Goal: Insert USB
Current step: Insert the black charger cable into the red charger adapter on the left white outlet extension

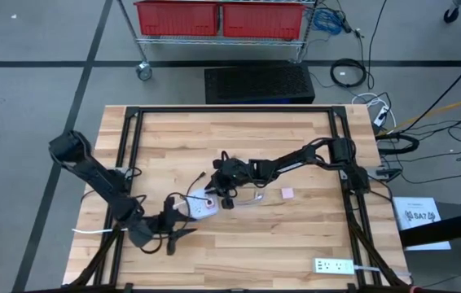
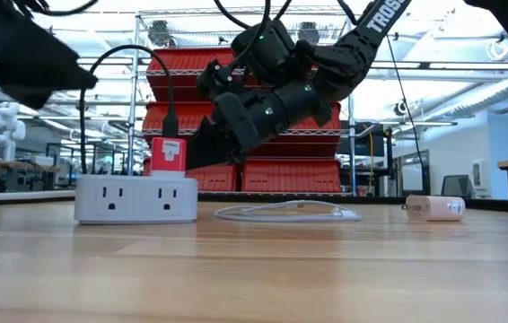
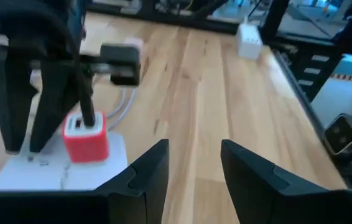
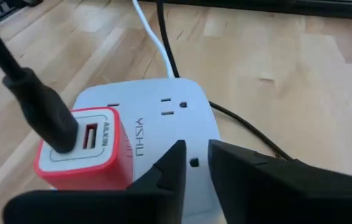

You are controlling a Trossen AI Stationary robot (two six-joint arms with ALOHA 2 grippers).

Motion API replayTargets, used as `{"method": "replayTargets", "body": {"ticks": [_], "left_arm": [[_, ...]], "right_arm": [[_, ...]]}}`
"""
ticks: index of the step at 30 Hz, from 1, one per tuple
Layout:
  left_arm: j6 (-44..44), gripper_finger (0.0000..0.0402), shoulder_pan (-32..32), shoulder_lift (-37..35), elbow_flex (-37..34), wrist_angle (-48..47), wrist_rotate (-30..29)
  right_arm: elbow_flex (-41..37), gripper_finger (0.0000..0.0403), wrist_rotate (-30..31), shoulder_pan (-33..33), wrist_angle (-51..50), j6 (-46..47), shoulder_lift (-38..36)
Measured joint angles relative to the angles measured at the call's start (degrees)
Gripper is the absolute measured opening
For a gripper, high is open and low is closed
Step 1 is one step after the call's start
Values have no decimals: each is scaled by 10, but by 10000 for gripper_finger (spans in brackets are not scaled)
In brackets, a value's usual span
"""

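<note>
The right arm reaches in from the worktop's (image 1: pixel 239 252) right edge, stretched low toward the middle, its right gripper (image 1: pixel 224 195) tilted down just beside the white power strip (image 1: pixel 202 207). In the right wrist view its jaws stand slightly parted with nothing between them, hanging just above the strip's face beside the red USB charger (image 4: pixel 83 152). The left arm angles in from the left rear corner, and the left gripper (image 1: pixel 173 224) hovers near the strip's other side, jaws spread and empty.

The black USB cable (image 4: pixel 30 99) sits plugged into one of the charger's two ports; the wrist view shows the second port vacant, a detail the overhead view cannot resolve. The low view shows the charger (image 2: pixel 168 154) standing upright on the strip (image 2: pixel 135 199), the plug's long axis vertical, pointing down into the charger, cable arching up and over. A coiled white cable (image 2: pixel 285 213) and a small pale adapter (image 2: pixel 433 208) lie apart on the wood.
</note>
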Motion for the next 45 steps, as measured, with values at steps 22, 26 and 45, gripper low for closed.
{"method": "replayTargets", "body": {"ticks": [22,26,45], "left_arm": [[251,152,-124,-198,0,-5,-215],[255,148,-125,-205,0,-8,-217],[251,9,-127,-205,0,-27,-237]], "right_arm": [[0,5,-6,27,-161,-14,-19],[9,7,-8,51,-110,7,8],[333,0,-67,56,-288,-54,170]]}}
